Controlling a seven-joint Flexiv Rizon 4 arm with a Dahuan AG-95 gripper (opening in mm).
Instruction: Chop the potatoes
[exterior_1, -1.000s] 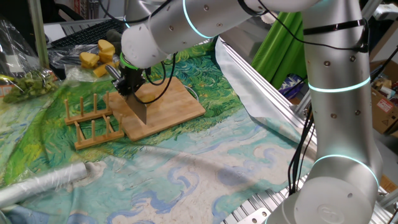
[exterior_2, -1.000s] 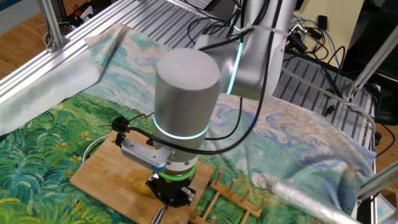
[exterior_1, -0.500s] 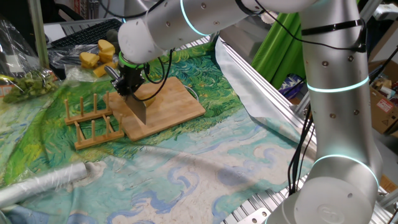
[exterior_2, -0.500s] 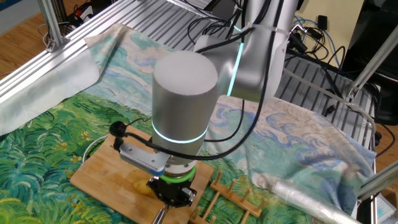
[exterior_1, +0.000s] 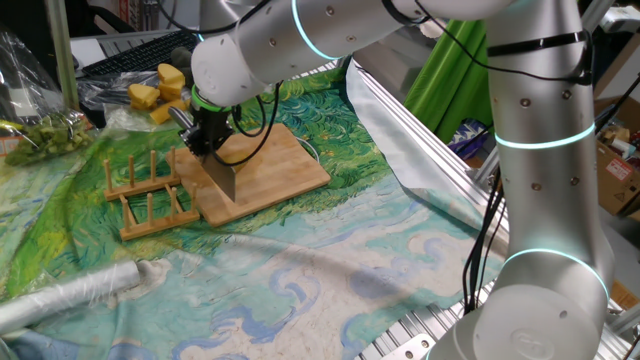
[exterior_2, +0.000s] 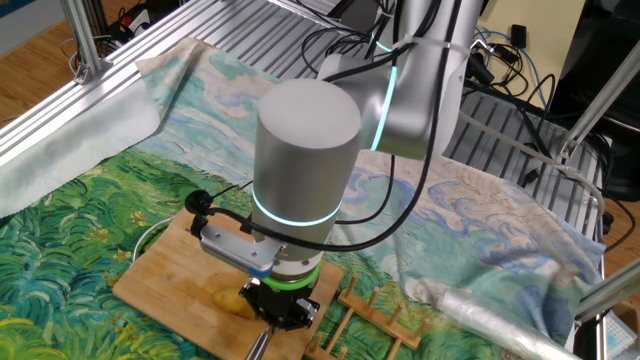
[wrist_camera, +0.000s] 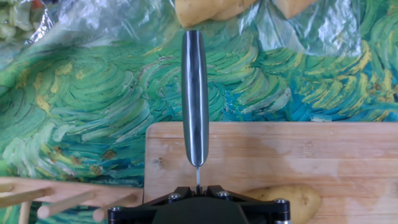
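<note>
My gripper (exterior_1: 205, 140) is shut on a knife (exterior_1: 222, 178) whose blade hangs down over the left end of the wooden board (exterior_1: 275, 165). In the hand view the knife (wrist_camera: 194, 99) shows edge-on, running from the gripper (wrist_camera: 198, 186) out past the board's far edge (wrist_camera: 280, 143). One small pale-yellow potato (wrist_camera: 289, 200) lies on the board just right of the gripper, beside the blade and apart from it. In the other fixed view the potato (exterior_2: 232, 300) sits on the board (exterior_2: 170, 290) next to the gripper (exterior_2: 280, 312).
Bigger deep-yellow chunks (exterior_1: 160, 88) lie on plastic wrap behind the board, also in the hand view (wrist_camera: 211, 9). A wooden peg rack (exterior_1: 150, 195) stands left of the board. A foil roll (exterior_1: 70, 295) lies in front. A bag of greens (exterior_1: 45, 135) is at far left.
The arm has shifted slightly sideways with the knife, so more of the potato shows beside the gripper in the other fixed view. The potato and board have not moved.
</note>
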